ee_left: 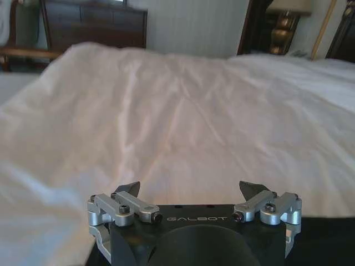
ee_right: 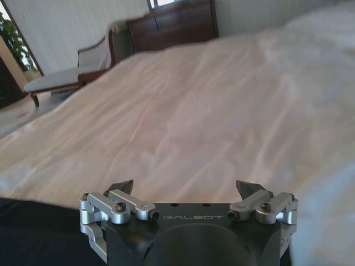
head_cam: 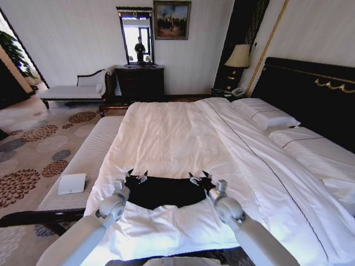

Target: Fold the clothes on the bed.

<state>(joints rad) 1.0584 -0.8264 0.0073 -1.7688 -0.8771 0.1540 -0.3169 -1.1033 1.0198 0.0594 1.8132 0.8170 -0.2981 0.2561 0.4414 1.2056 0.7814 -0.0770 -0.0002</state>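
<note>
The clothes are one black T-shirt [head_cam: 166,192], lying bunched near the foot of the bed [head_cam: 177,133] on its white duvet. My left gripper [head_cam: 136,176] hovers at the shirt's left edge with its fingers spread open and nothing between them. At the shirt's right edge my right gripper [head_cam: 201,177] is open and empty too. In the left wrist view the left gripper [ee_left: 189,191] points across the duvet, with black cloth [ee_left: 330,241] at its side. The right wrist view has the right gripper [ee_right: 186,188] over white duvet and black cloth [ee_right: 33,233] beside it.
A pale striped bench [head_cam: 83,158] runs along the bed's left side with a small white box [head_cam: 72,183] on it. Pillows [head_cam: 266,116] lie by the dark headboard [head_cam: 310,94] at right. A chaise [head_cam: 72,91], dresser [head_cam: 140,82] and lamp [head_cam: 239,56] stand at the far wall.
</note>
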